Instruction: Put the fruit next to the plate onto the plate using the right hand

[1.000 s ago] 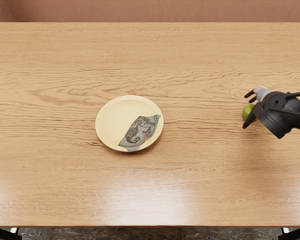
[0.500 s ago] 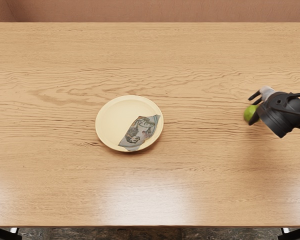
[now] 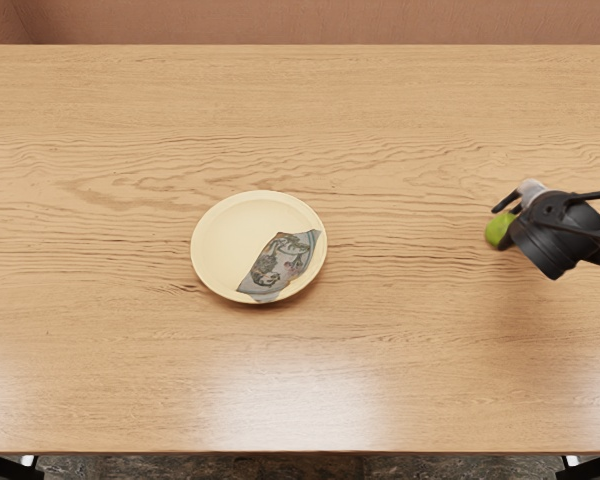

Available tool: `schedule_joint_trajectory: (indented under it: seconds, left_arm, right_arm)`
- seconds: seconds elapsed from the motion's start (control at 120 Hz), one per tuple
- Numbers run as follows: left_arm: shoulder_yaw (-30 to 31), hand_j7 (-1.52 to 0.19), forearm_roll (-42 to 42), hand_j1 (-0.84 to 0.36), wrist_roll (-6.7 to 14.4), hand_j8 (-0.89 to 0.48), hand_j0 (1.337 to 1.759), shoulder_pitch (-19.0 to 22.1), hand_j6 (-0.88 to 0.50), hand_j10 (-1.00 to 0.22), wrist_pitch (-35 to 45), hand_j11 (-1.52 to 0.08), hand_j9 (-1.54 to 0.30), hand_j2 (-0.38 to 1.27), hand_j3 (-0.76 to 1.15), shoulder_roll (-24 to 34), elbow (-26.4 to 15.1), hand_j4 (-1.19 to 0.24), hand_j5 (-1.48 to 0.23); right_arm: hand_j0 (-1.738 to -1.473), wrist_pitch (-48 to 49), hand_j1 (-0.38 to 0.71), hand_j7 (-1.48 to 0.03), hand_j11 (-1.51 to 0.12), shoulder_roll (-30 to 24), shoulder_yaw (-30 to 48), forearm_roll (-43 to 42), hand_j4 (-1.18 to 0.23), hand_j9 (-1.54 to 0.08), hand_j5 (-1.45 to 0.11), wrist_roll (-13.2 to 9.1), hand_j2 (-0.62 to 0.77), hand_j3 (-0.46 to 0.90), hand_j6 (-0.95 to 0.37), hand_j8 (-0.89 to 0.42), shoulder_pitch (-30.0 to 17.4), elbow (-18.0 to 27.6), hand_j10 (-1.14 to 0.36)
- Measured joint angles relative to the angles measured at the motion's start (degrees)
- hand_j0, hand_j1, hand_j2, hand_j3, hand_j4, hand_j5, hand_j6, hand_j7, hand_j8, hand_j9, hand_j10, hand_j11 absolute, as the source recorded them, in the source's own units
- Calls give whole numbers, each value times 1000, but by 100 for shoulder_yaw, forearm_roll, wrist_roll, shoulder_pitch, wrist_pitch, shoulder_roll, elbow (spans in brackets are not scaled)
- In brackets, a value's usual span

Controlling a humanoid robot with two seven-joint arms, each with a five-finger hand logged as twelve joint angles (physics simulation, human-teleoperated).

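Observation:
A small green fruit (image 3: 498, 230) is at the table's right side, far from the cream plate (image 3: 228, 236) near the middle. My right hand (image 3: 503, 220) comes in from the right edge, its dark fingers curled over the fruit's top and side. The fruit sticks out on the hand's left, and the palm hides its right part. A faint shadow lies on the wood just under it. The plate carries a grey patterned patch (image 3: 280, 261) on its right half and no fruit. The left arm does not show.
The light wooden table (image 3: 300, 380) fills the view, with its front edge along the bottom. A brown wall runs along the far edge.
The right hand's fingers have closed from spread to curled on the fruit. Hand and fruit have shifted slightly down and to the right.

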Motion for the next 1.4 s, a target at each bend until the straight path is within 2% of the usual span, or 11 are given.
schedule_joint_trajectory:
  seconds: [0.1,0.325,0.383,0.692,0.983,1.275,1.4]
  left_arm:
    - [0,-304,0,69,0,-234,1658,0,-234,-234,2,-304,-304,47,0,0,0,-234,-304]
    - [0,-304,-2,69,0,-234,1658,0,-234,-234,-1,-304,-304,47,0,0,0,-234,-304]
    - [0,-304,-3,69,0,-234,1658,0,-234,-234,1,-304,-304,47,0,0,0,-234,-304]
    - [0,-304,1,69,0,-234,1658,0,-234,-234,2,-304,-304,47,0,0,0,-234,-304]
    - [-1,-304,0,69,0,-234,1658,0,-234,-234,1,-304,-304,47,0,0,0,-234,-304]
    - [-1,-304,-1,69,0,-234,1658,0,-234,-234,0,-304,-304,47,0,0,0,-234,-304]
    - [0,-304,-1,69,0,-234,1658,0,-234,-234,1,-304,-304,47,0,0,0,-234,-304]
  right_arm:
    - [-1653,6,257,-746,-730,9,122,24,-606,-731,-713,-6,52,0,-420,-425,-36,-10,-596]
    - [-1655,17,291,-939,-943,-109,462,71,-731,-945,-932,0,424,0,-488,-458,-86,-9,-713]
    - [-1655,21,313,-973,-987,-155,545,119,-749,-989,-978,1,484,1,-457,-430,-90,-7,-704]
    - [-1657,34,352,-1054,-1114,-468,1477,402,-785,-1108,-1105,6,540,1,-383,-356,-394,3,-766]
    - [-1658,140,386,-1071,-1168,-848,2943,578,-775,-1156,-1166,8,573,1,-354,-311,-1112,-10,-773]
    - [-1658,1201,407,-1076,-1173,-900,3648,1687,-778,-1160,-1174,6,606,1,-338,-302,-1386,11,-780]
    - [-1658,1566,395,-1076,-1175,-880,3853,2081,-779,-1162,-1173,3,579,1,-342,-306,-1406,117,-781]
